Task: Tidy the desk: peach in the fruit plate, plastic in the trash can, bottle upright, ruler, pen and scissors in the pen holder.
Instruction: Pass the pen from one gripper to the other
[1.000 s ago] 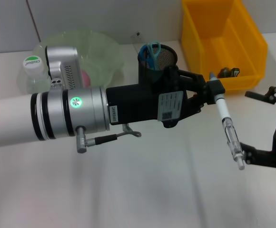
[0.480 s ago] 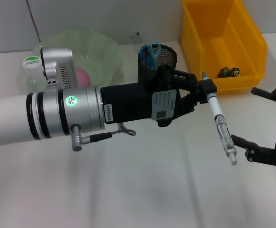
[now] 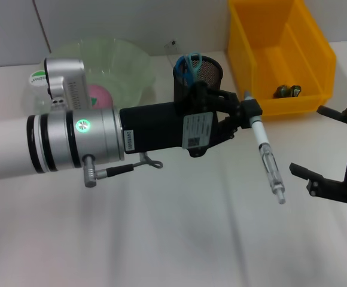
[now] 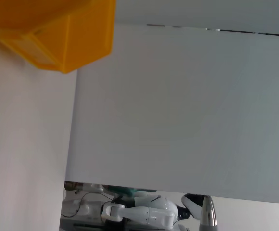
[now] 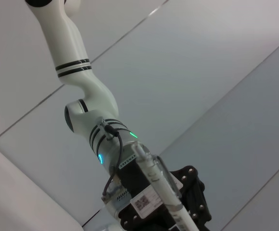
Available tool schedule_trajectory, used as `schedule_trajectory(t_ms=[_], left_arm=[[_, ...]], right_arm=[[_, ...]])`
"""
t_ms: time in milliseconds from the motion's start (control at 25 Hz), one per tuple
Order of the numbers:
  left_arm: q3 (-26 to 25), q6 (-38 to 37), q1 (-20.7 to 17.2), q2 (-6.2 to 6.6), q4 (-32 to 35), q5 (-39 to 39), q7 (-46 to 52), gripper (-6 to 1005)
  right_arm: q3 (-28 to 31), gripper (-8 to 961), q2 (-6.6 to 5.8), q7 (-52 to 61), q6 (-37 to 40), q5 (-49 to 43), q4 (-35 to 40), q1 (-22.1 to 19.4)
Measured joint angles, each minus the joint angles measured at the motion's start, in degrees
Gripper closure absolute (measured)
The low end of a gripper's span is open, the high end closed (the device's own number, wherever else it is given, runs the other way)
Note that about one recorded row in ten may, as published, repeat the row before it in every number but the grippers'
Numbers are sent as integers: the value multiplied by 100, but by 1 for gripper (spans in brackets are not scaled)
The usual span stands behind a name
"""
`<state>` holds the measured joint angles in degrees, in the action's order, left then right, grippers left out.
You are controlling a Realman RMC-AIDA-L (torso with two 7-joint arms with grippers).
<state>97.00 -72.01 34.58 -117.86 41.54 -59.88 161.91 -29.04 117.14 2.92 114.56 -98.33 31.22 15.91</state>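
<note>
The left tool (image 3: pixel 249 112), clamping the pen (image 3: pixel 265 154) near its top, should swing it upright over the pen holder (image 3: pixel 198 75) by the table's far edge before letting go, while the right tool (image 3: pixel 329 149) waits with jaws wide.

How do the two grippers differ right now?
The left gripper is shut on the pen, holding it near its upper end; the right gripper is open and holds nothing. The left reaches across mid-table beside the pen holder; the right sits at the table's right edge, clear of the pen. Both are black.
</note>
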Motion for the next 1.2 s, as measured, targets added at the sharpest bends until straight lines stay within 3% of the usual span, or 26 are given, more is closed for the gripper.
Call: schedule_trajectory(t_ms=[240,560,800,880,1040,1080,1200], left_arm=[[-511,-210,69,28,50,-437,33,857],[-617,-233,101,-53,348,-771,78,856],[-759,-333,456,77,285,-850,98,856],[-1249,-633,954,220,119,-1345,226,856],[-1380,-688,1014,222,105,-1479,244,856],[-2248,-1012,1370,200,-48,-2254,285,856],[-2402,-1047,1468,195,-167,-2418,287,855]], right_arm=[[151,144,37,-87,-17,10,-79,53],[204,144,79,-90,-19,16,-155,116],[213,144,97,-90,13,18,-104,153],[226,144,97,-103,5,28,-86,206],[228,144,111,-197,-58,32,-101,296],[227,144,127,-236,-106,79,-115,352],[226,144,149,-247,-130,179,-120,390]])
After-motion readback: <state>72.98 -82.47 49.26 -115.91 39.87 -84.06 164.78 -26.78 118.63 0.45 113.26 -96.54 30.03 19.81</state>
